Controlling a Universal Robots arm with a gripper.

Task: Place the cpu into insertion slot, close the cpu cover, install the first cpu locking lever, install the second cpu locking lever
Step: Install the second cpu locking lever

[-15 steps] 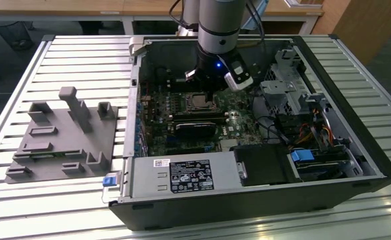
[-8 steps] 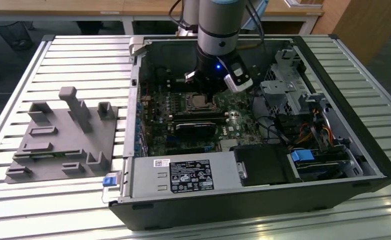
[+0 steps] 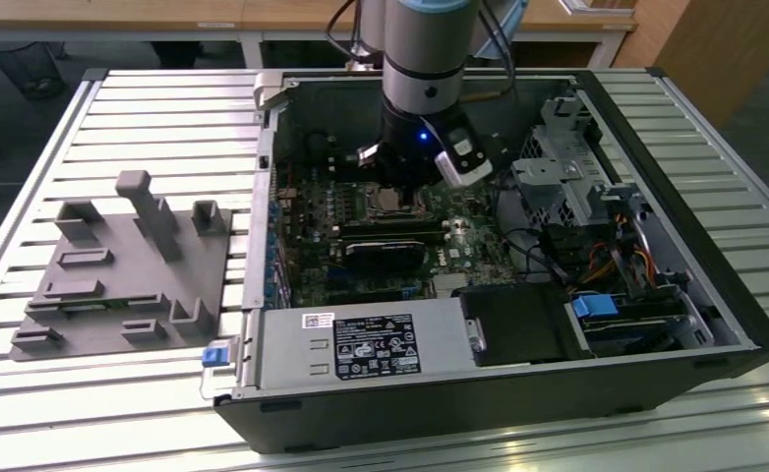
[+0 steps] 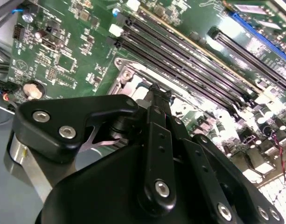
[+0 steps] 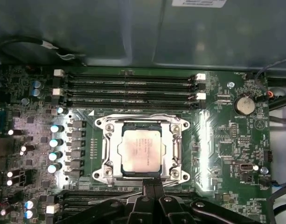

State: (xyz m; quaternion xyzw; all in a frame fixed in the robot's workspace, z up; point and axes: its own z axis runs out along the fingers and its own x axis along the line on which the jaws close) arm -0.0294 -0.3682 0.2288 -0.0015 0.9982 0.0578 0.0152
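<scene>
Silver-topped cpu: seated flat in the insertion slot, metal cover frame round it, lid face bare and visible in first wrist view. Slot sits on green motherboard, between two banks of long black memory slots; coin battery lies well off to one side of the slot on the same board.

Hand: black linkage fingers, tips drawn close together w/ only a thin gap, nothing seen between them; tips sit at the slot's metal rim, just beside the cpu edge. In second wrist view the hand tips again meet at the slot frame; contact w/ frame can't be told for sure.

Exterior view: arm comes down into open black pc case, hand over the slot near the case's middle. Black upright card just beyond the near memory bank. Power supply w/ white label at the case's near wall. Grey fixture tray rests on the slatted counter, well apart from the case, toward exterior view's left.
</scene>
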